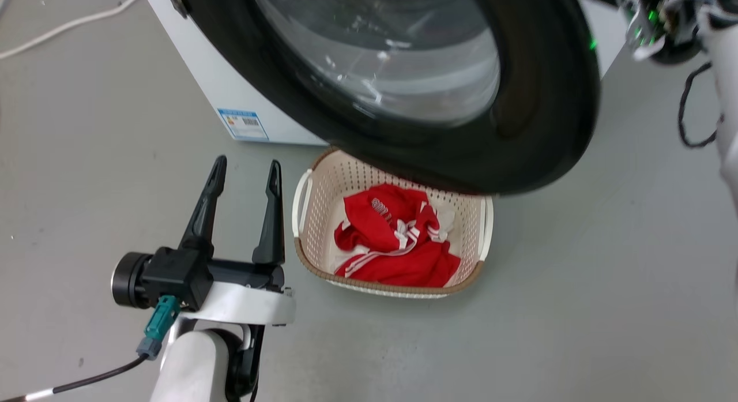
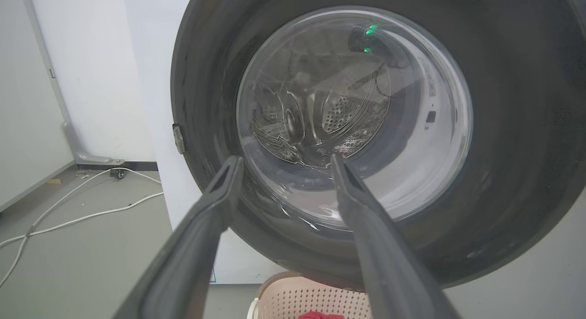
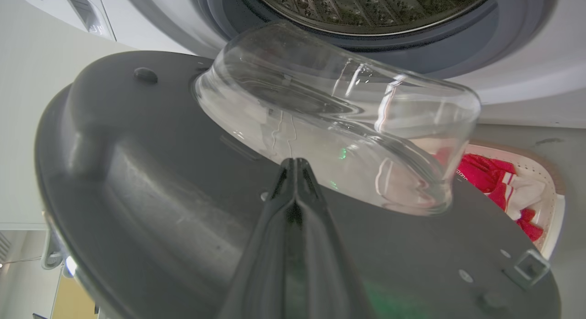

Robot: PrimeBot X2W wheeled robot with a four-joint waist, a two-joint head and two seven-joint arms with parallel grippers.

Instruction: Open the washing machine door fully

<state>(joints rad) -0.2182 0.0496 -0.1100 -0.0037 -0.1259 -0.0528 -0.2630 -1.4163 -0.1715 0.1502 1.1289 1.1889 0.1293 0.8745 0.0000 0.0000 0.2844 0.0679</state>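
One glossy black washing machine door ajar, rim over basket, grey floor rightward. Left gripper spread; right gripper fingers pressed together.

This looks like a laundry spot in a plain room. A white washing machine stands on a grey floor, with a basket of red clothes in front. The walls are white, and white cables lie loose.
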